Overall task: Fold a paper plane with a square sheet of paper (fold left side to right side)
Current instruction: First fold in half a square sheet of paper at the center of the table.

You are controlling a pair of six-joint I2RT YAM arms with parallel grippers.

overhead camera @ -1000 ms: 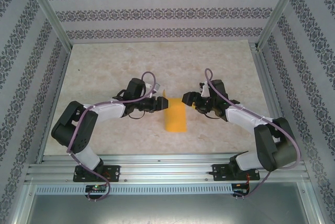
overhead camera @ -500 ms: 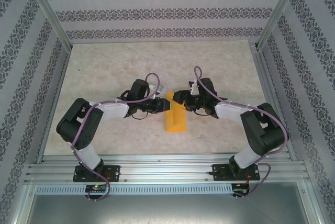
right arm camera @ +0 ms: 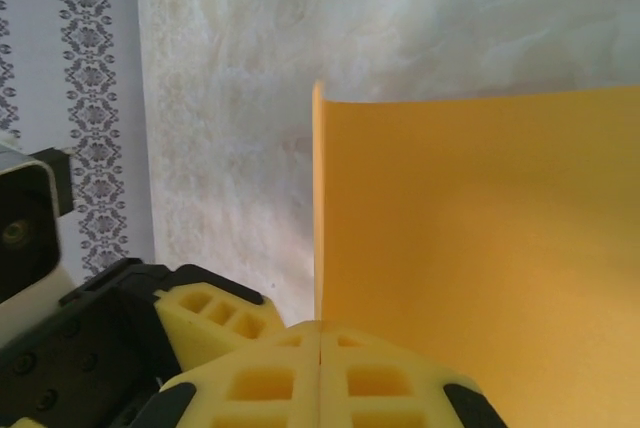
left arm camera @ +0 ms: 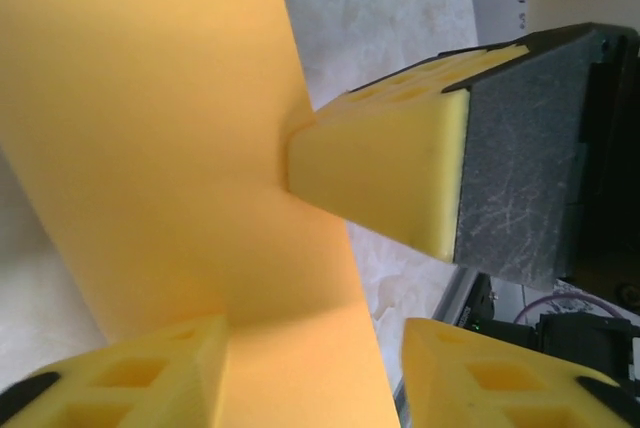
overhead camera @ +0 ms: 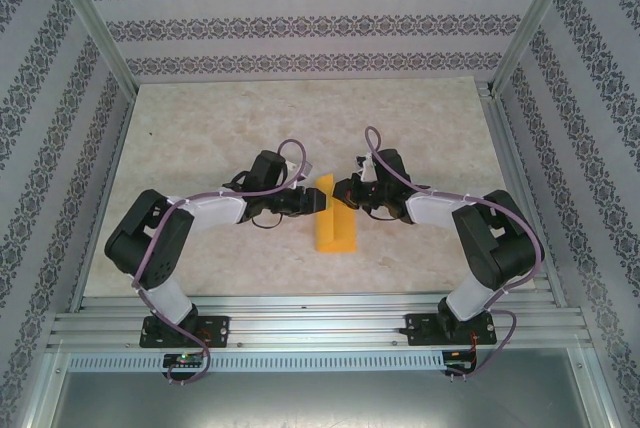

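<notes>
The square sheet of paper [overhead camera: 336, 230] lies orange-yellow on the table's middle, folded narrow, its far end lifted upright. My right gripper [overhead camera: 344, 191] is shut on that raised edge. In the right wrist view the pads [right arm camera: 320, 353] meet with the paper [right arm camera: 480, 228] standing between them. My left gripper [overhead camera: 310, 200] is at the sheet's left side and open. In the left wrist view its fingers straddle the paper [left arm camera: 150, 128], the left one against it, the right one apart. A finger of the right gripper [left arm camera: 380, 178] presses the sheet from the other side.
The pale marbled table [overhead camera: 220, 128] is bare around the paper. Patterned walls and metal frame posts [overhead camera: 95, 23] enclose it. An aluminium rail [overhead camera: 320, 323] with both arm bases runs along the near edge.
My right gripper has moved left to the paper and shut on its raised far edge. The left gripper has stayed at the sheet's left side. The paper's far end now stands more upright.
</notes>
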